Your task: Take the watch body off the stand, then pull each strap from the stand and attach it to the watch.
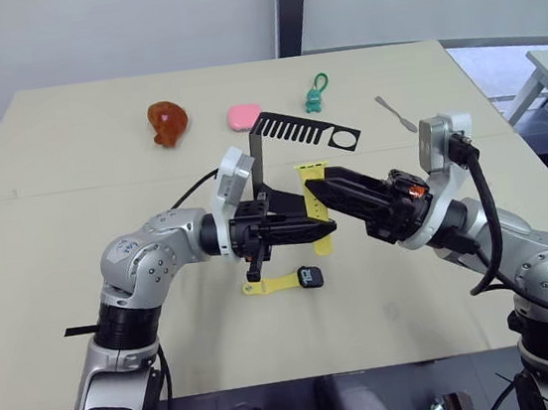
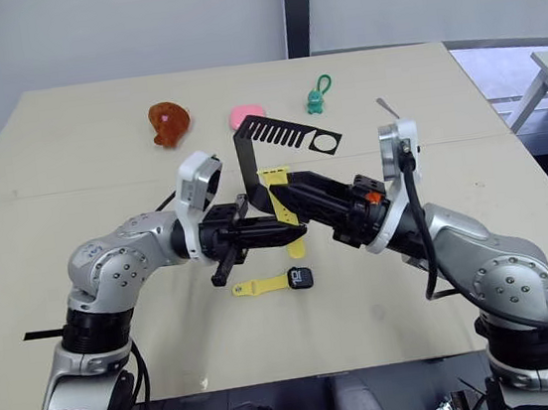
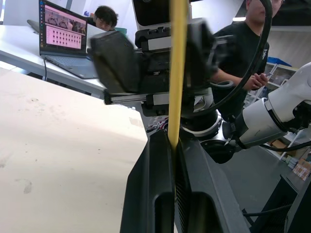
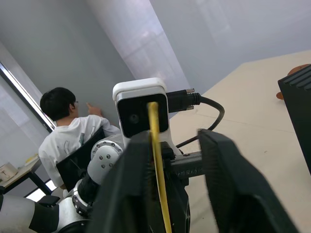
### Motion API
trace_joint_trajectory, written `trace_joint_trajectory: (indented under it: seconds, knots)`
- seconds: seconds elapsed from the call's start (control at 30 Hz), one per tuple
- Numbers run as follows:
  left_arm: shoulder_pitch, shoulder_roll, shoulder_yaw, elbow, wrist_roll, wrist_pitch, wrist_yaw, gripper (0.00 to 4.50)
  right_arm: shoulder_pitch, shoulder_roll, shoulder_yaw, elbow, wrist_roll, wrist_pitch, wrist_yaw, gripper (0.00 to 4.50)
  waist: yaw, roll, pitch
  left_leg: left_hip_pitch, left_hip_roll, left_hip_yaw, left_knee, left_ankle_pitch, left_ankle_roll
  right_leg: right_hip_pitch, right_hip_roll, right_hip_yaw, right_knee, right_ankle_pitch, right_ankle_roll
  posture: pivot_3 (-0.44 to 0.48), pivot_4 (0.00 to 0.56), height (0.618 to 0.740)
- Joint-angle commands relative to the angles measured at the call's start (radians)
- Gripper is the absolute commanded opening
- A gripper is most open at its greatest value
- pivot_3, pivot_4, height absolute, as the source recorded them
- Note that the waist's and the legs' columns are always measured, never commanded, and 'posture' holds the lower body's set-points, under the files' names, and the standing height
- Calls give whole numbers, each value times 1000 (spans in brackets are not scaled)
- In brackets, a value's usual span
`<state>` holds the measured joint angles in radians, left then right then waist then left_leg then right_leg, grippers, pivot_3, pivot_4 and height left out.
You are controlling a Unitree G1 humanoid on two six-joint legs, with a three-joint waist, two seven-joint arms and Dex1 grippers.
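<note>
Two yellow straps show on our table. One strap hangs upright just in front of the black stand, between our two grippers. The other strap lies flat on the table, joined at one end to the watch body, which rests on the table below the grippers and off the stand.

Our left gripper reaches in from the left, its two black fingers pressed together on the lower part of the hanging strap; in the left wrist view the strap runs straight up out of the narrow slit between the fingers. Our right gripper points in from the right toward the upper part of the same strap. Its fingers stand apart in the right wrist view, with the strap running past the inner side of one finger; we cannot tell whether it touches.

Farther back on the table sit an orange-brown toy, a pink pad, a teal keychain figure and a grey metal spatula, all well apart from the stand. People sit at desks in the background of the wrist views.
</note>
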<state>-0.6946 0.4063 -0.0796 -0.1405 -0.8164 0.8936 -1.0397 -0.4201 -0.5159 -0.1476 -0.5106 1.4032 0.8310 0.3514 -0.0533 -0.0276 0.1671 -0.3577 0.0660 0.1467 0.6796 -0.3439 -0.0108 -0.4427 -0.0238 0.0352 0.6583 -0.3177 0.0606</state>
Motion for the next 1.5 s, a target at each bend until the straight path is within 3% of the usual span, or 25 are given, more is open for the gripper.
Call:
trace_joint_trajectory:
  seconds: [0.03, 1.2, 1.23, 1.27, 1.5]
  knots:
    - [-6, 0, 6, -15, -4, -14, -4, 0, 1, -9, -15, -35, 22, -17, 23, 762, 0, 0, 0, 0, 0, 0, 0, 0, 0, 0, 0, 0, 0, 0, 0, 0, 150, 740]
    - [-8, -16, -2, -11, 6, -34, 0, 0, -21, -25, -6, -38, 80, -15, 17, 762, 0, 0, 0, 0, 0, 0, 0, 0, 0, 0, 0, 0, 0, 0, 0, 0, 150, 740]
    - [-8, -16, -2, -10, 7, -34, 1, 0, -21, -25, -6, -38, 81, -15, 18, 189, 0, 0, 0, 0, 0, 0, 0, 0, 0, 0, 0, 0, 0, 0, 0, 0, 150, 740]
    - [-8, -16, -2, -10, 7, -34, 1, 0, -21, -25, -5, -38, 82, -14, 18, 37, 0, 0, 0, 0, 0, 0, 0, 0, 0, 0, 0, 0, 0, 0, 0, 0, 150, 740]
    - [-9, -16, -2, -9, 7, -30, 3, 0, -24, -23, -4, -40, 92, -15, 17, 37, 0, 0, 0, 0, 0, 0, 0, 0, 0, 0, 0, 0, 0, 0, 0, 0, 150, 740]
